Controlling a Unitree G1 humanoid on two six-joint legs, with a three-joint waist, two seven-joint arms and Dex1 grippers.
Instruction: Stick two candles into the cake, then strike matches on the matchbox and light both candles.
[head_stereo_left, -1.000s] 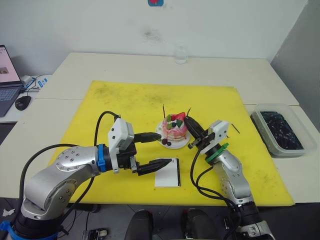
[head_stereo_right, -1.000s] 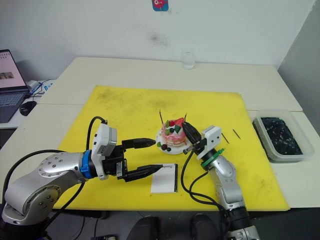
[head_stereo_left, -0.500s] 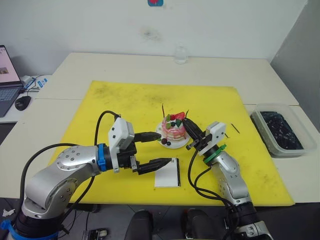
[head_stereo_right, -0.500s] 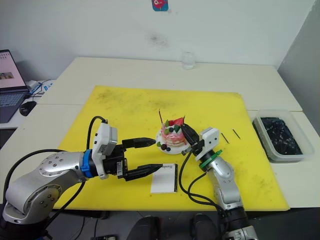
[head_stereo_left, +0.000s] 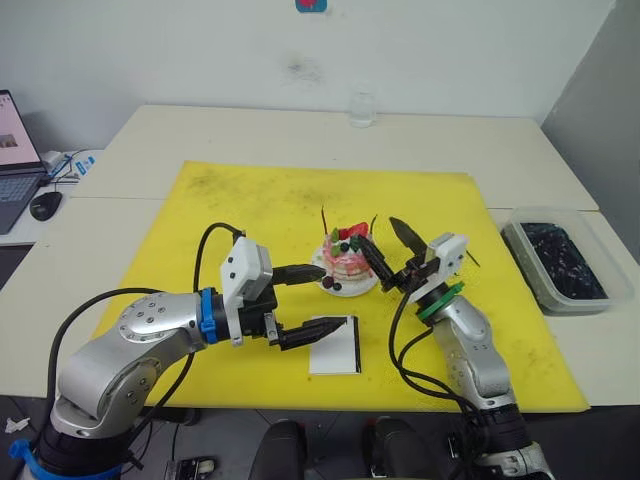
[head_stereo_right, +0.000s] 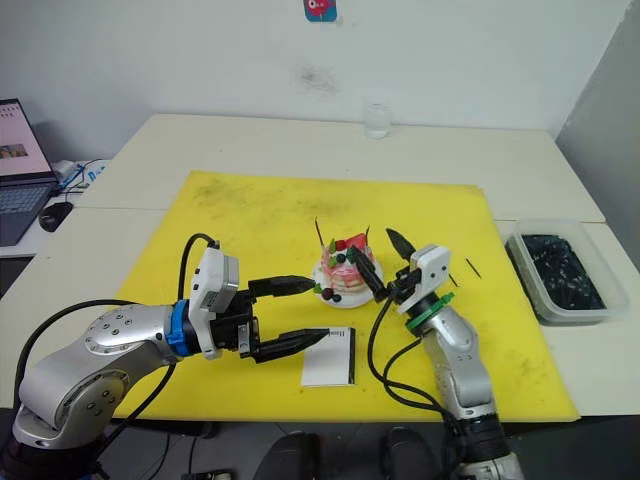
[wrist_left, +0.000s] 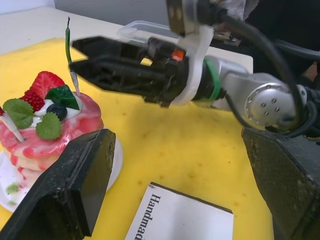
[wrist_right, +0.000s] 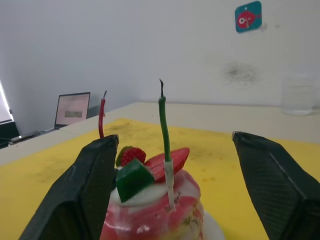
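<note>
The pink-and-white cake (head_stereo_left: 346, 262) sits on its white plate (head_stereo_left: 335, 289) in the middle of the yellow mat (head_stereo_left: 240, 210). Both candles stand upright in it, the red candle (wrist_right: 102, 116) and the green candle (wrist_right: 164, 127). My right gripper (head_stereo_left: 386, 243) is open just right of the cake, its fingers apart from the green candle. The left gripper (head_stereo_left: 312, 302) is open too, left of the cake, with its lower finger over the white matchbox (head_stereo_left: 338, 347). Two dark matches (head_stereo_right: 471, 267) lie on the mat right of the right gripper.
A clear tub (head_stereo_left: 556, 262) of dark pieces stands off the mat at the right. A glass (head_stereo_left: 361, 108) is at the table's back edge. A laptop (head_stereo_left: 14, 165) and a mouse (head_stereo_left: 45, 205) lie on the far left.
My right gripper has opened and let go of the green candle, which stays upright in the cake. The right arm has drawn back slightly to the right. The left arm has barely moved.
</note>
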